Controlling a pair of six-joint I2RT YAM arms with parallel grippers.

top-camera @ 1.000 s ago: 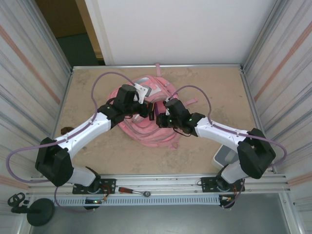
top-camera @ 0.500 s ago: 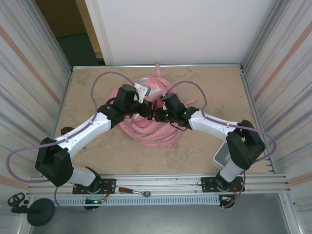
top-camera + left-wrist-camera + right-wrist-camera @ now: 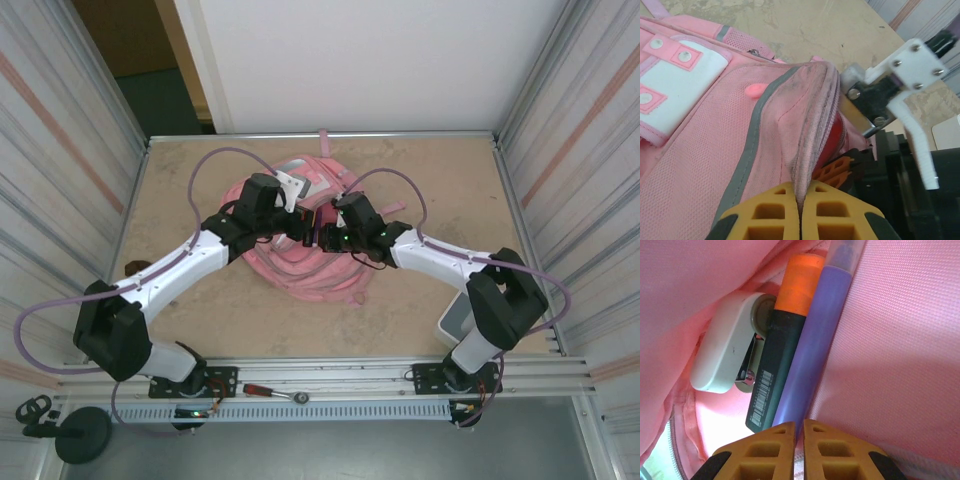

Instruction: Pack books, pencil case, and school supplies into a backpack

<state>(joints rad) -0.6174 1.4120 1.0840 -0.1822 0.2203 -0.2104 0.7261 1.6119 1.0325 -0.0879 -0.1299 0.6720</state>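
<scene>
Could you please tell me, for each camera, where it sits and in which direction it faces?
Top external: above and behind the bases, looking down at the table; the left arm and right arm meet over the pink backpack.
Left wrist: on the left arm, looking along the backpack's zip edge, pinched by the left gripper; the right arm shows at right.
Right wrist: looking into the backpack, facing a purple pen, a marker and a stapler; the right gripper shows at bottom.
Shared: all three see the backpack.
</scene>
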